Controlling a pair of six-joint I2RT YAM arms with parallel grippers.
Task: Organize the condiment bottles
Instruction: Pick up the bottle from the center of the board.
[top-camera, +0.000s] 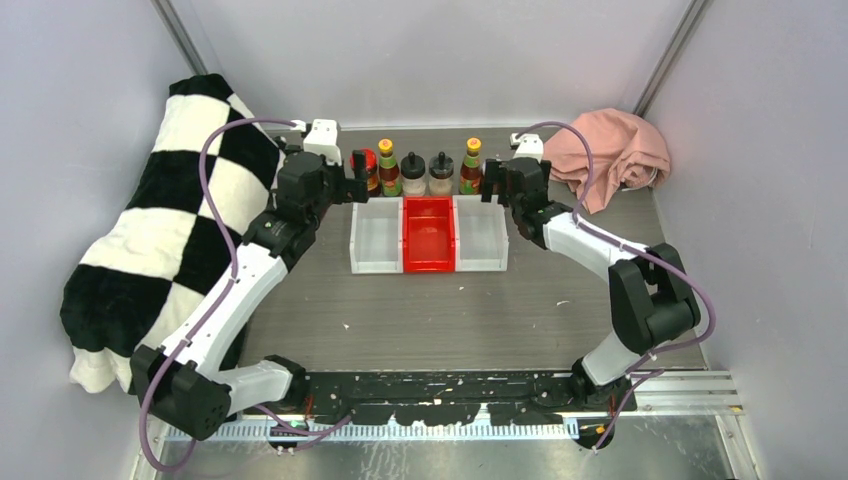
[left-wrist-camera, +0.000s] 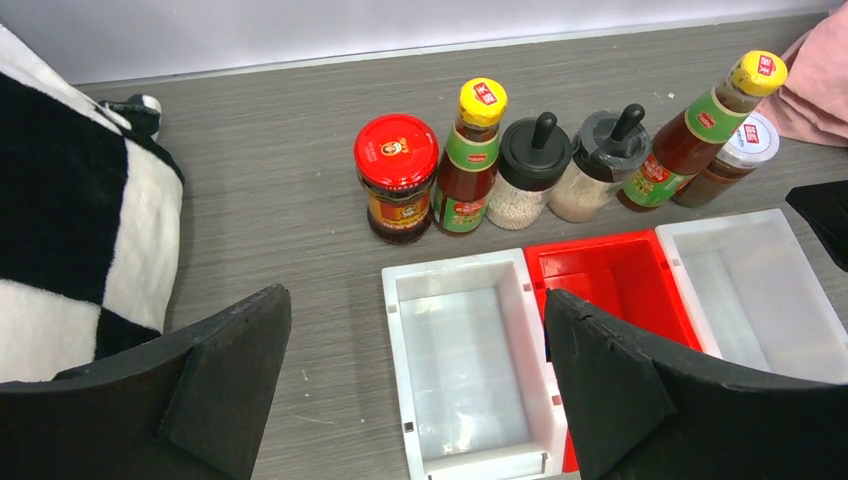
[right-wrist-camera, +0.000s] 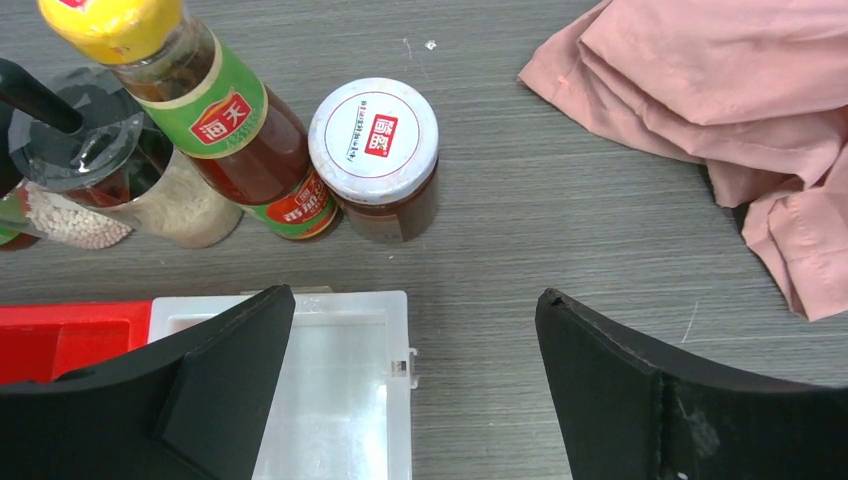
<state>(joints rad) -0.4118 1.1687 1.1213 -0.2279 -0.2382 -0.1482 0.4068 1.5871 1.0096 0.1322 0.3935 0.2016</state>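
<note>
The condiment bottles stand in a row behind three bins. From the left they are a red-lidded dark jar (left-wrist-camera: 397, 180), a yellow-capped sauce bottle (left-wrist-camera: 470, 160), two black-lidded shakers (left-wrist-camera: 530, 170) (left-wrist-camera: 603, 165), and a second yellow-capped bottle (left-wrist-camera: 700, 135) (right-wrist-camera: 230, 130). A white-lidded jar (right-wrist-camera: 375, 155) ends the row. My left gripper (left-wrist-camera: 417, 293) (top-camera: 352, 180) hovers open over the left white bin (left-wrist-camera: 400, 340), just in front of the red-lidded jar. My right gripper (right-wrist-camera: 415, 292) (top-camera: 497, 185) is open near the right white bin (right-wrist-camera: 400, 400), short of the white-lidded jar. Neither holds anything.
The red bin (top-camera: 428, 267) sits between the two white bins (top-camera: 355, 240) (top-camera: 503, 240), all three empty. A black-and-white checked blanket (top-camera: 170, 230) lies at the left. A pink cloth (top-camera: 610, 150) (right-wrist-camera: 720, 110) is bunched at the back right, close to the white-lidded jar.
</note>
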